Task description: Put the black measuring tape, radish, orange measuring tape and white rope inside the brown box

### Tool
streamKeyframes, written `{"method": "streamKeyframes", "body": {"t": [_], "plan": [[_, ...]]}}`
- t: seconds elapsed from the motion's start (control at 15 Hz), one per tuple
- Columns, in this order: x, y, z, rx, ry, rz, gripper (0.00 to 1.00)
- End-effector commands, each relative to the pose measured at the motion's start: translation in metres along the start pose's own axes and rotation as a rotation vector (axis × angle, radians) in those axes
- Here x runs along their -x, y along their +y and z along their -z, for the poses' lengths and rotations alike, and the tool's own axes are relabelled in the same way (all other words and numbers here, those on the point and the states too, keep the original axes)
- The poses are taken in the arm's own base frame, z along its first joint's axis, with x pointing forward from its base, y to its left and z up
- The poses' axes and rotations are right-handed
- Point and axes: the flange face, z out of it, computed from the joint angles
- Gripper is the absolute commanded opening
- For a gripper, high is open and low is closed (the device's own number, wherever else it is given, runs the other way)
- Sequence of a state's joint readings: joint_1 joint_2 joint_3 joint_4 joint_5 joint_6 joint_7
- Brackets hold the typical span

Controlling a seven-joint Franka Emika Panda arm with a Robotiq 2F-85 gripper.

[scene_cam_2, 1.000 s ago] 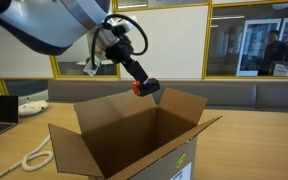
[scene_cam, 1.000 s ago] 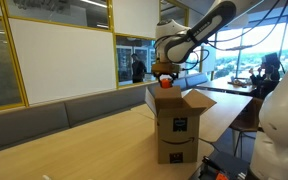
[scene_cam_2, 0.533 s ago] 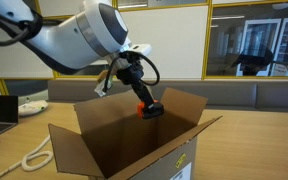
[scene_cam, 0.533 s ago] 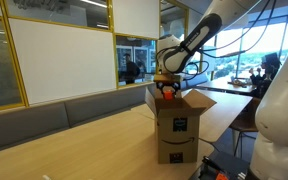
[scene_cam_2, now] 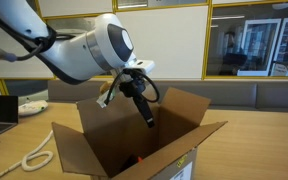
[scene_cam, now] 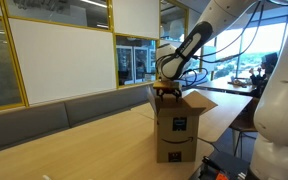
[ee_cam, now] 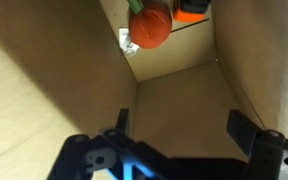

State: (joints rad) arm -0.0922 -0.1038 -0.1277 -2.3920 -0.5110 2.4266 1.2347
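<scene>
Down it went! A second ago the gripper (scene_cam_2: 150, 119) hung above the brown box (scene_cam_2: 76, 150) with the orange measuring tape clenched in it, and now we saw it sunk between the open flaps with nothing in its grasp. In the wrist view the fingers (ee_cam: 119, 125) stood spread wide with only bare cardboard between them, so we judged the tape had been let go from high up, near the box's opening, so that it would drop to the floor of the box. The orange measuring tape (ee_cam: 192, 10) lay on the floor of the box, tucked toward a far corner, and the radish (ee_cam: 149, 28) sat just beside it on the same floor, its greenish end pointing to the box wall. In an exterior view the gripper (scene_cam: 166, 90) reached only a little way inside the box (scene_cam: 176, 125), with the arm bent steeply over it. The white rope (scene_cam_2: 31, 157) lay outside the box on the table (scene_cam_2: 264, 140), off one side, so that job was not yet done. We could not find the black measuring tape anywhere, in the box or out of it. Our call was that the next move needed a clean lift straight out between the flaps.
</scene>
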Motion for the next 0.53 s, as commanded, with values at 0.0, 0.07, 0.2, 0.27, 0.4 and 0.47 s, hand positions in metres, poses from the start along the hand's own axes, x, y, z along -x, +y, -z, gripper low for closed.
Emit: {"method": "streamKeyframes", "body": {"t": [0.0, 0.07, 0.2, 0.27, 0.4, 0.47], "plan": [[-0.005, -0.002, 0.005, -0.026, -0.012, -0.003, 1.0], [-0.004, -0.003, 0.009, -0.03, -0.007, -0.002, 1.0], [0.0, -0.005, 0.023, -0.047, 0.017, 0.013, 1.0], [0.003, -0.007, 0.031, -0.056, 0.035, 0.021, 1.0], [0.013, -0.011, 0.053, -0.082, 0.076, 0.052, 1.0], [0.019, -0.012, 0.065, -0.098, 0.091, 0.071, 1.0]]}}
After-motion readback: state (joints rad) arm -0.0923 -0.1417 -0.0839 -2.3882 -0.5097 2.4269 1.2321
